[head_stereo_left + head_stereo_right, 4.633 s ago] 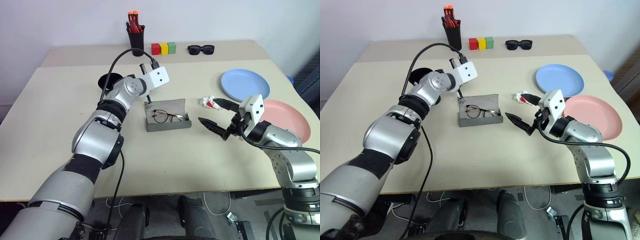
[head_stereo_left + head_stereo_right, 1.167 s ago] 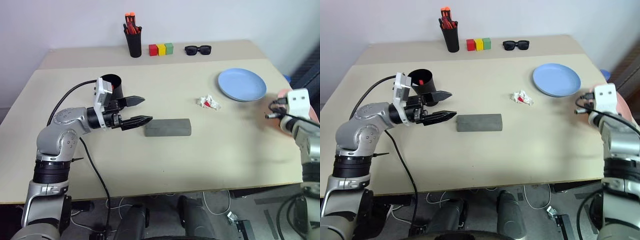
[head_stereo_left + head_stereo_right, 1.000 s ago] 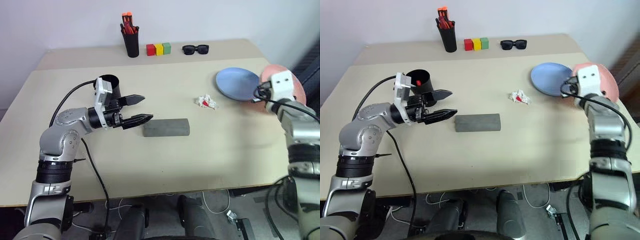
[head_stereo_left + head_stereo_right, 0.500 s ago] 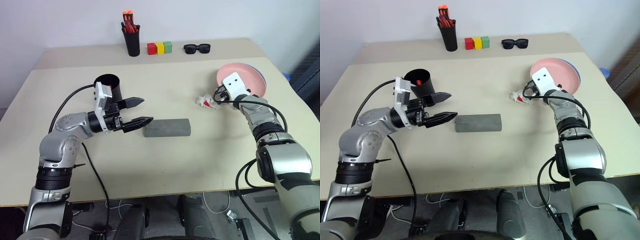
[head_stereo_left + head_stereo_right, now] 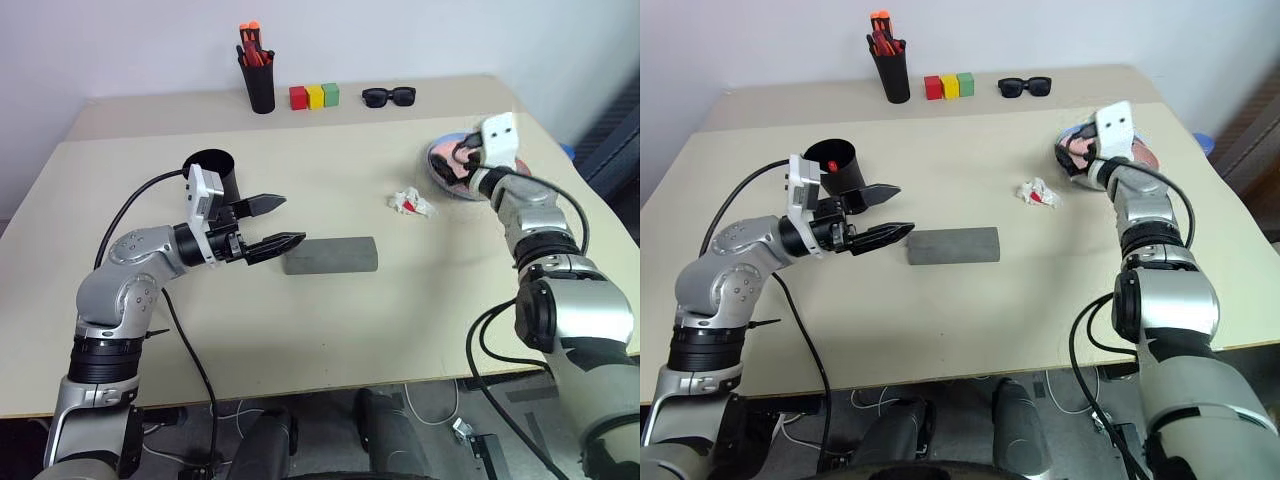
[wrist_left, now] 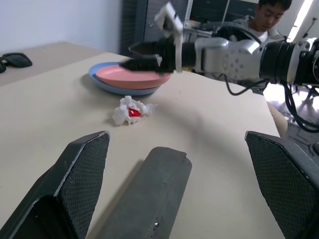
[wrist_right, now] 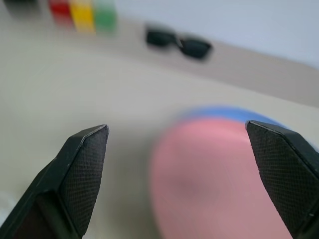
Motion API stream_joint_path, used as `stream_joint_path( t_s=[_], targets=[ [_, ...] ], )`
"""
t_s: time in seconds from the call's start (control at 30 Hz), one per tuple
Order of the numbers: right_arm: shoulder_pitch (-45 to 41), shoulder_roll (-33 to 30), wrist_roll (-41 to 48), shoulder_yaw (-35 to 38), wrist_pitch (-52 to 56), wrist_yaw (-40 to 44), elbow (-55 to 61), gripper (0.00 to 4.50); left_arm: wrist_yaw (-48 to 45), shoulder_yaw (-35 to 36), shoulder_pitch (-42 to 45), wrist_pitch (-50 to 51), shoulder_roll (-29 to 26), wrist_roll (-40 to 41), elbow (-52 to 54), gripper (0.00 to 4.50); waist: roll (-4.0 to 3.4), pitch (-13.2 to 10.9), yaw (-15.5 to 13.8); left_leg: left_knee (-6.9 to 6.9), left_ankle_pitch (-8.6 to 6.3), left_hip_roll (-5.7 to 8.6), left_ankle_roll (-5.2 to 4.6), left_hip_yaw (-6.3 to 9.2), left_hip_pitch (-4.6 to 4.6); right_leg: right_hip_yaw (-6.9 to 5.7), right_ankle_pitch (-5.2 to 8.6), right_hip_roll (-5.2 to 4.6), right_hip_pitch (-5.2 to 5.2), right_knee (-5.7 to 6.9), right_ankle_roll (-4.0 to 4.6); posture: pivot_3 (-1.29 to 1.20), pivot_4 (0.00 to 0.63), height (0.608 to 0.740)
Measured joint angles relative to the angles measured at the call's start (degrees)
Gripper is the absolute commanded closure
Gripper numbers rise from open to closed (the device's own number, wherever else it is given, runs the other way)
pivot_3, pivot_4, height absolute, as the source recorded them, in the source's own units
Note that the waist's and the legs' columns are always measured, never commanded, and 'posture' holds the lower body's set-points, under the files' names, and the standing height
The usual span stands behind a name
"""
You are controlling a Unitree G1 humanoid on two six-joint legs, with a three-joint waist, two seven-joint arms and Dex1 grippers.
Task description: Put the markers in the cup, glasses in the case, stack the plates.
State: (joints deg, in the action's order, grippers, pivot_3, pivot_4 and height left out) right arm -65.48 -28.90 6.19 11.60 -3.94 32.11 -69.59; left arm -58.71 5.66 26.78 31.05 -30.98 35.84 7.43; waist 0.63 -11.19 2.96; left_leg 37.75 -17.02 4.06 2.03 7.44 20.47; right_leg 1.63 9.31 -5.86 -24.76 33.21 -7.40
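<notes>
Left tool [image 5: 272, 223] hangs wide open with nothing in it, fingers pointing at the shut grey case [image 5: 329, 254] lying flat mid-surface [image 5: 300, 340]. Black cup [image 5: 210, 172] stands right behind that arm. Past the case there's a crumpled white wrapper [image 5: 411, 204] with a red bit. Further right, the pink plate [image 6: 133, 76] sits stacked on the blue plate [image 6: 102, 79], and the right tool [image 6: 137, 56] hovers just over them, spread open and empty.
</notes>
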Motion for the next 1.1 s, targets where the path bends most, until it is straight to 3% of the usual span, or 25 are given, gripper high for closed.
stream_joint_path(
  t_s=[0.17, 0.47, 0.6, 0.8, 0.97, 1.1],
  targets=[
    [4.4, 2.6, 4.2, 0.0, 8.6, 7.3, 12.0, 0.02, 0.1, 0.0, 0.1, 0.0, 0.1, 1.0, -0.2, 0.00, 0.00, 0.0, -0.2, -0.03, 0.00, 0.00, 0.00, 0.03, 0.00, 0.00, 0.00, 0.01, 0.00, 0.00, 0.00, 0.00, 0.150, 0.740],
    [10.7, 6.1, -1.2, -5.8, 11.0, -0.1, 12.7, 0.02, -0.2, -0.3, 0.2, -0.2, 0.1, 1.0, -0.5, 0.00, -0.04, 0.0, -0.4, -0.04, 0.02, 0.01, 0.03, 0.00, 0.05, 0.01, 0.00, 0.00, -0.10, 0.03, 0.01, 0.00, 0.150, 0.740],
    [10.7, 6.1, -1.6, -5.7, 11.1, -2.0, 10.1, 1.28, 0.3, -0.3, 0.2, -0.1, 0.1, 1.0, -0.3, 0.00, -0.04, 0.0, -0.4, -0.04, 0.02, 0.01, 0.03, -0.01, 0.05, 0.02, 0.00, 0.00, -0.09, 0.02, 0.01, 0.00, 0.150, 0.740],
    [10.4, 5.1, -3.7, -6.9, 10.7, -1.9, 9.1, 4.38, 0.4, -0.3, 0.2, -0.1, 0.0, 1.0, 0.0, 0.00, -0.04, 0.0, -0.3, -0.04, 0.02, 0.01, 0.03, -0.01, 0.02, 0.02, 0.00, 0.00, -0.07, 0.03, 0.01, 0.00, 0.150, 0.740],
    [9.4, 5.1, -1.3, -4.0, 10.6, -1.8, 8.7, 4.45, 0.2, -0.3, 0.1, -0.4, 0.0, 1.0, 0.0, 0.00, -0.06, 0.0, -0.3, -0.04, 0.02, 0.01, 0.03, -0.01, 0.04, 0.02, -0.01, 0.00, -0.07, 0.02, 0.00, 0.00, 0.150, 0.740],
    [3.3, 2.8, 2.2, 1.4, 6.1, -5.3, 6.1, 4.45, 0.2, -0.4, 0.1, -0.4, 0.0, 1.0, -0.1, 0.00, -0.10, -0.1, -0.4, -0.08, 0.02, 0.00, 0.03, -0.01, 0.04, 0.02, 0.00, 0.00, -0.09, 0.01, 0.01, 0.00, 0.150, 0.740]
  ],
)
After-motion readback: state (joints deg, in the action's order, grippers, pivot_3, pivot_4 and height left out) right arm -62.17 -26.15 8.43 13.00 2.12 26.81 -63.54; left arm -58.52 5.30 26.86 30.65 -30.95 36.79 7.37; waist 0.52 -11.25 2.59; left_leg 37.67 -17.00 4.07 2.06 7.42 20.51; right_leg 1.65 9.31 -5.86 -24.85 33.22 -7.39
